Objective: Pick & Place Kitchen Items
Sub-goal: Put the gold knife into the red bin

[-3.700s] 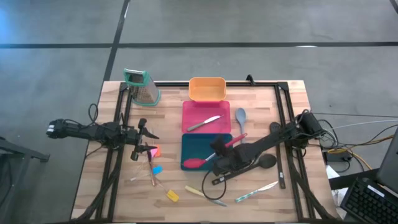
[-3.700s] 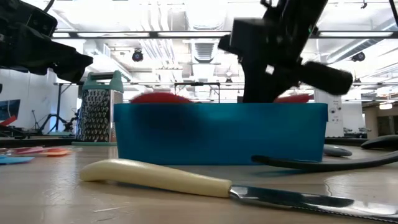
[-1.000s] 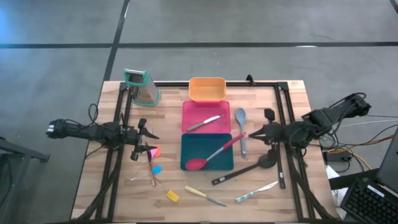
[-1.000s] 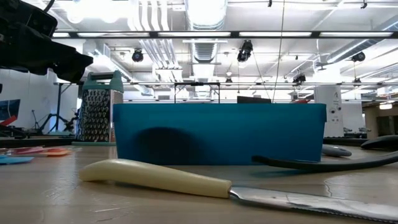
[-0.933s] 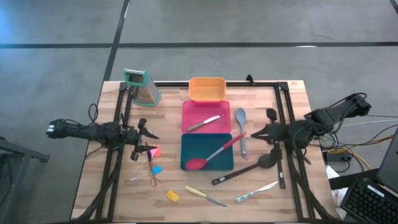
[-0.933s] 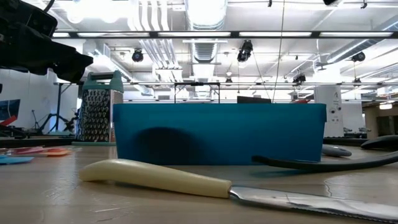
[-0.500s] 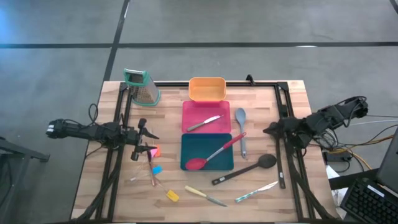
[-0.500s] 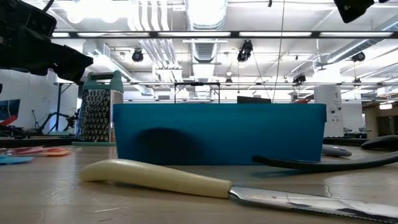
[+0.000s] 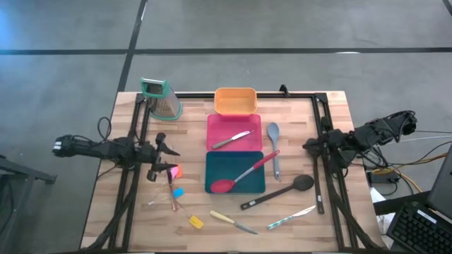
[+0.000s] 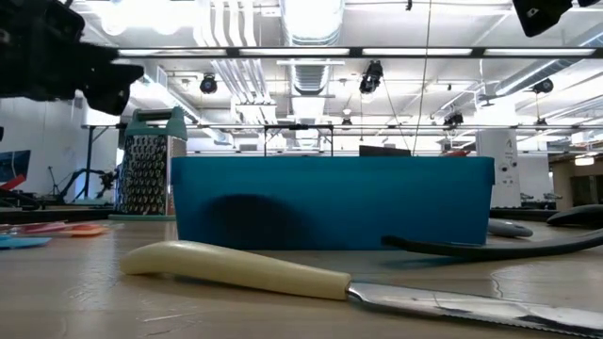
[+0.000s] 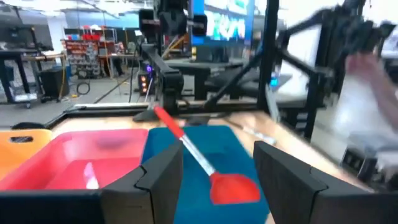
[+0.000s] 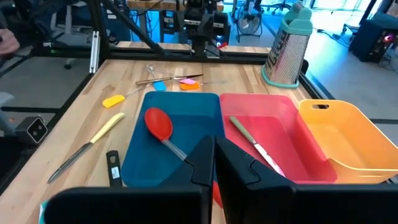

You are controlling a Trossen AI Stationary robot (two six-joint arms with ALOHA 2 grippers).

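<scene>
Roughly a start has been made, judging by what lies where. Nearest the front edge of the wooden table [image 9: 332, 233], a cream-handled knife [image 9: 227, 221], a pale slim knife [image 9: 291, 217], a yellow piece [image 9: 195, 222] and a long black spoon [image 9: 279, 192] lie loose on the boards. Left of them a blue piece [image 9: 178, 192] and an orange-pink piece [image 9: 176, 171] sit just beside the left gripper [image 9: 167, 159], whose fingers stand spread with nothing between them (it hovers near those small pieces). Further in, the teal tray [image 9: 217, 168] holds a red long-handled spoon [image 9: 241, 173], its handle resting over the tray's rim; a grey spoon [image 9: 273, 146] lies on the table just to the right. Behind it the pink tray [image 9: 220, 124] holds one metal knife [image 9: 232, 140], and the orange tray [image 9: 235, 101] looks unfilled. A green-topped metal grater [image 9: 162, 98] stands at the far left corner. The right gripper [image 9: 308, 147], fingers pressed together and carrying nothing, sits at the table's right edge. So two items appear placed and most remain.
</scene>
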